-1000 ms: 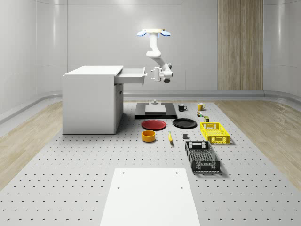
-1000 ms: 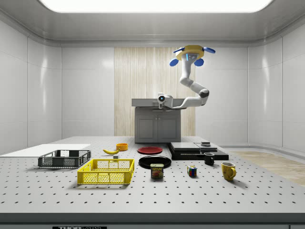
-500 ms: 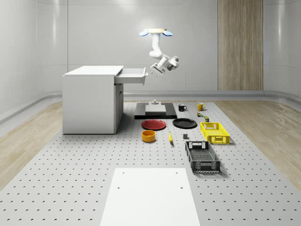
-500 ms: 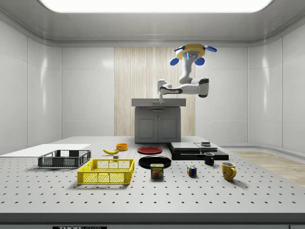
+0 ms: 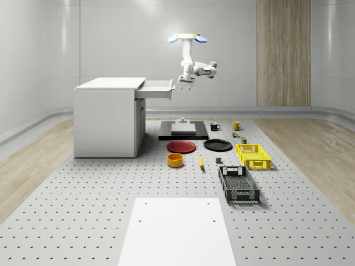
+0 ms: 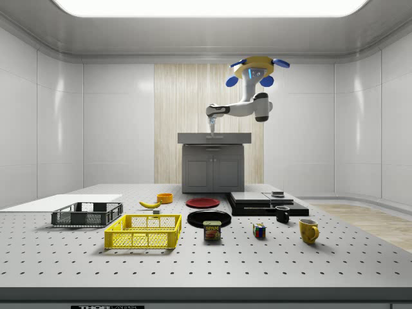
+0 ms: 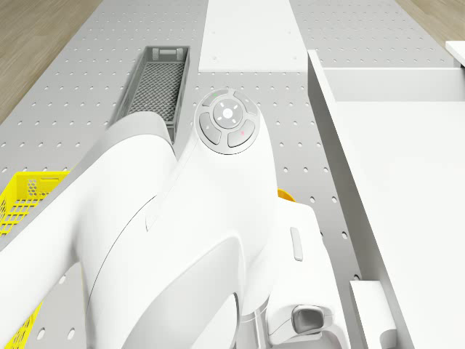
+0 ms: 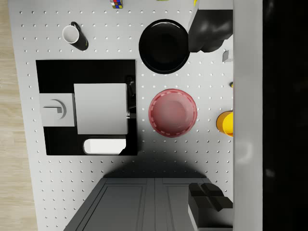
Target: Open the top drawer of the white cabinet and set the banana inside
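The white cabinet [image 5: 108, 117] stands on the table's left in the whole-scene view, its top drawer [image 5: 156, 88] pulled out. The drone [image 5: 186, 38] hovers in the air, just right of the drawer and above it. The arm bends down to my gripper [image 5: 181, 86], which points downward just outside the drawer front [image 8: 247, 115]. My gripper [image 8: 210, 115] is open, with nothing between its dark fingers [image 8: 210, 29]. The banana [image 5: 201, 162] lies on the table between the orange bowl [image 5: 175, 160] and the black crate [image 5: 238, 184]. It is also in the side view, banana [image 6: 150, 204].
Below the gripper lie a red plate [image 8: 172, 113], a black plate [image 8: 163, 45] and a black platform [image 8: 86, 67] with a white block. A yellow crate [image 5: 253, 155], mugs [image 5: 214, 126] and small items sit further right. A white sheet [image 5: 176, 230] covers the table's near end.
The wrist has swung from level at the drawer front to pointing down, and the elbow has lifted. The drone has drifted slightly to the whole-scene view's right. The drawer stays pulled out.
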